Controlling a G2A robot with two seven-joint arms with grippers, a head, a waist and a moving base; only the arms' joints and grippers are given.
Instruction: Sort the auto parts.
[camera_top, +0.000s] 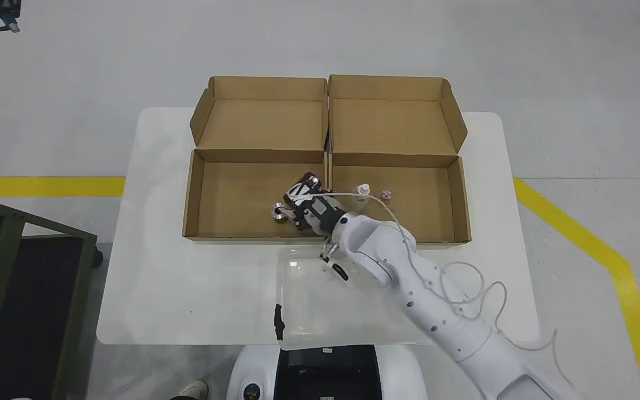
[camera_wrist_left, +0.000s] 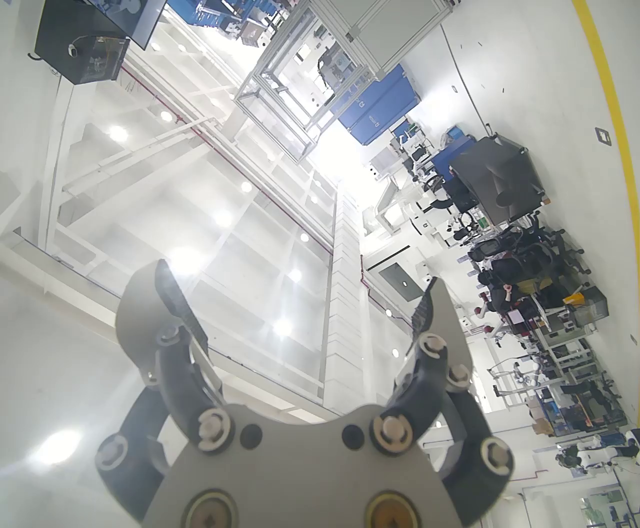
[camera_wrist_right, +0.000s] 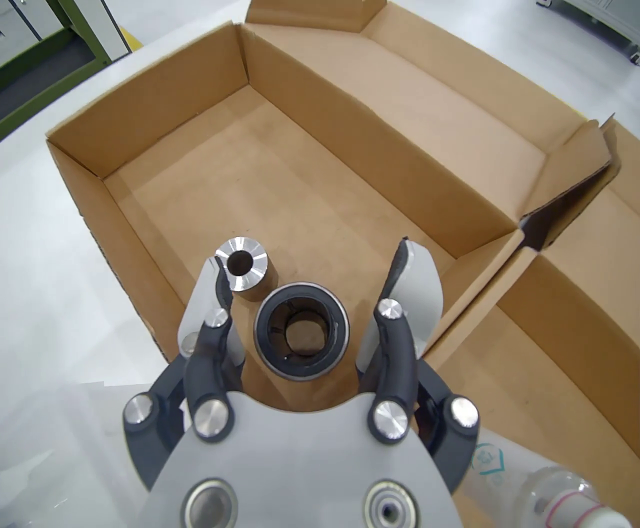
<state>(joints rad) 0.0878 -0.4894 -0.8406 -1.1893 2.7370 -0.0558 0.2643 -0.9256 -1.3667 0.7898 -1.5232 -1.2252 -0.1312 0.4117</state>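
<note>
My right gripper (camera_wrist_right: 310, 255) hangs open over the near right corner of the left cardboard box (camera_wrist_right: 280, 165). Between and below its fingers stands a black ring-shaped bearing (camera_wrist_right: 272, 350) on the box floor. A silver metal bushing (camera_wrist_right: 250, 280) with a centre hole stands just beside it, close to one fingertip. Seen from above, the right gripper (camera_top: 302, 200) sits at the wall shared by the left box (camera_top: 235, 195) and the right box (camera_top: 430, 205). My left gripper (camera_wrist_left: 297, 275) is open, holds nothing and points up at the ceiling.
Both boxes have their lids folded back. A clear bottle and a small silvery part are in the right box. A clear plastic sheet (camera_top: 310, 285) with a dark piece (camera_top: 280, 322) lies on the white table (camera_top: 160, 260) in front of the boxes.
</note>
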